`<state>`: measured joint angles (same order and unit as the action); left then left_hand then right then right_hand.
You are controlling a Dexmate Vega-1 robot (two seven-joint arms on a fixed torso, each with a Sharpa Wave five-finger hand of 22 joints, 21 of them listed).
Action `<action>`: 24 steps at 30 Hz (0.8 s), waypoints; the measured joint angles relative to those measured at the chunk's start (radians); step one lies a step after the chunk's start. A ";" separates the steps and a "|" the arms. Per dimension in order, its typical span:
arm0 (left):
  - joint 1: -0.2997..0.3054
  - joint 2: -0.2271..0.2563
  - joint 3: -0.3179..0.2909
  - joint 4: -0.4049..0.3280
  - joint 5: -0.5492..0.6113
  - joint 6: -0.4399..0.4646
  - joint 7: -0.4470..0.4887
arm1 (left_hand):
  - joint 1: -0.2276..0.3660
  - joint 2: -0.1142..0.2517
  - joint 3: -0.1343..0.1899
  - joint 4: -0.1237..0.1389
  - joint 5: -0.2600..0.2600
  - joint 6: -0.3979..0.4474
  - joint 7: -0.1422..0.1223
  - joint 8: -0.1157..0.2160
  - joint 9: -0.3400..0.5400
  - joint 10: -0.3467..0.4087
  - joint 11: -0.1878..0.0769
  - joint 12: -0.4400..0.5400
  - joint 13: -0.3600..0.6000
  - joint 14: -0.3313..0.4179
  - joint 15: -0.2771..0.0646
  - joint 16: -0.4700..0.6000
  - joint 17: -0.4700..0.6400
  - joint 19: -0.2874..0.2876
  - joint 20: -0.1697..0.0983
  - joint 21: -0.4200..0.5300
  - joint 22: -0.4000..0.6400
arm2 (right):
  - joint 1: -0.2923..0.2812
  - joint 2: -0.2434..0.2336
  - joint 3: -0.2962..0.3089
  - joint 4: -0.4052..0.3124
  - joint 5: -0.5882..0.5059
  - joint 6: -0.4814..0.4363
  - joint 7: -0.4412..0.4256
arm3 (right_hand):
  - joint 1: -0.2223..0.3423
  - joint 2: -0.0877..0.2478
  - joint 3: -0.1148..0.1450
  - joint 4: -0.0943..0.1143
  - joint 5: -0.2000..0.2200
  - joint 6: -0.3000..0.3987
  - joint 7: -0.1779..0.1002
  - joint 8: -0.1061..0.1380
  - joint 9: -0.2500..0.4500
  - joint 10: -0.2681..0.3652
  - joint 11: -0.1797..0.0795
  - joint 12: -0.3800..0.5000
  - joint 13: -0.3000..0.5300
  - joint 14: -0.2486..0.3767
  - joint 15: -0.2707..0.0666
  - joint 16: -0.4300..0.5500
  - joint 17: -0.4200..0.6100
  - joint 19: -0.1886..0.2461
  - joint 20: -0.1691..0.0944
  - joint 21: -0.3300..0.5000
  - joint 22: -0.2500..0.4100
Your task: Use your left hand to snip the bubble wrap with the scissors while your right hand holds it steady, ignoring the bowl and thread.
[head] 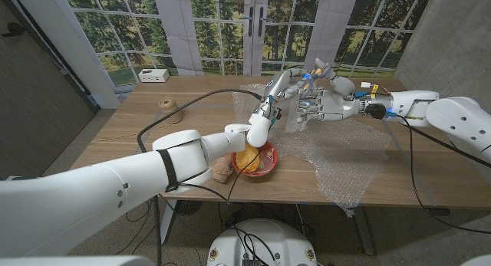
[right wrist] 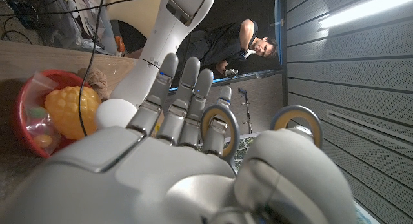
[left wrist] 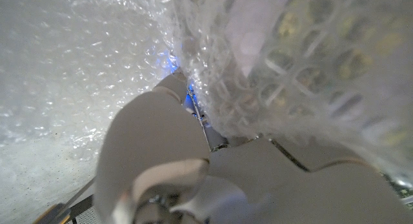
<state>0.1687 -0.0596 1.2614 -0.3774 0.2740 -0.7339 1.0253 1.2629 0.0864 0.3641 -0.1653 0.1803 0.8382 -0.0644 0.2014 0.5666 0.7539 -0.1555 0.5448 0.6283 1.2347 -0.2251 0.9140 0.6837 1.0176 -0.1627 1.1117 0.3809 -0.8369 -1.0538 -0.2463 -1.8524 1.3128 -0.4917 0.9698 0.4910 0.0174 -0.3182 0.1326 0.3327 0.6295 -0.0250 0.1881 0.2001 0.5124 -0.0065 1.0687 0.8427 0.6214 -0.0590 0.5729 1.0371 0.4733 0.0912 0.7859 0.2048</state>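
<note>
**Both hands raised over the wrap, and I cannot see the blades**

The table (head: 115, 136) carries the bubble wrap (head: 337, 162), spread toward four o'clock, one edge lifted between my hands. My right hand (head: 326, 105), at one o'clock, has fingers extended; whether it grips the sheet I cannot tell. My left hand (head: 278, 88) is buried in wrap; the scissors are on my right hand, the left's grasp unclear. Risk: a blind snip could catch my left fingers or miss. The red bowl (head: 257, 160) sits under my left forearm, easily knocked.

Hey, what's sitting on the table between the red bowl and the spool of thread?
In the head view, the left arm crosses the stretch between the red bowl and the thread spool; otherwise bare wooden table.
</note>
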 measured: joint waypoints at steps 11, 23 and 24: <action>0.007 -0.006 -0.012 0.001 -0.030 -0.007 -0.018 | 0.043 0.004 -0.045 0.007 0.000 -0.101 -0.059 0.070 0.144 -0.076 -0.005 0.003 0.126 0.000 0.000 0.015 -0.035 -0.007 0.004 0.024 -0.025 | 0.015 0.008 -0.017 0.009 -0.008 -0.008 0.015 | 0.000 0.000 0.000 0.000 0.000 0.000 0.000 0.000 0.000 0.000 0.000 0.000 0.000 0.000 0.000 0.000 -0.005 0.000 0.000 0.000 0.000; 0.011 -0.009 -0.019 0.001 -0.045 -0.014 -0.027 | 0.071 0.021 -0.075 0.013 0.000 -0.158 -0.073 0.135 0.277 -0.146 -0.003 0.065 0.270 0.000 0.000 0.030 -0.047 -0.013 0.006 0.031 -0.042 | 0.027 0.009 -0.025 0.018 -0.017 -0.011 0.027 | 0.000 0.000 0.000 0.000 0.000 -0.005 0.005 0.000 0.000 -0.003 0.003 0.000 0.000 0.000 0.000 0.000 -0.005 0.000 0.000 0.000 0.000; 0.011 -0.009 -0.019 0.001 -0.046 -0.016 -0.029 | 0.071 0.021 -0.083 0.015 0.000 -0.158 -0.073 0.143 0.288 -0.146 -0.003 0.073 0.283 0.000 0.000 0.030 -0.049 -0.019 0.005 0.032 -0.042 | 0.027 0.009 -0.026 0.018 -0.017 -0.011 0.027 | 0.000 0.000 0.000 0.000 0.000 -0.006 0.005 0.000 0.000 -0.003 0.003 0.000 0.000 0.000 0.000 0.000 -0.005 0.000 0.000 0.000 0.000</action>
<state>0.1793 -0.0690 1.2427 -0.3761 0.2277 -0.7494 0.9966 1.3335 0.1072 0.2813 -0.1505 0.1803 0.6801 -0.1378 0.3449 0.8550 0.6078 -0.1588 0.6175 0.9117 1.2348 -0.2251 0.9441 0.6351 0.9986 -0.1581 1.1435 0.3385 -0.8096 -1.0444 -0.2718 -1.8346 1.2953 -0.5032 0.9972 0.4911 0.0174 -0.3182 0.1326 0.3327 0.6239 -0.0197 0.1881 0.2001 0.5089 -0.0031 1.0687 0.8428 0.6214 -0.0590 0.5729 1.0323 0.4733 0.0912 0.7859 0.2048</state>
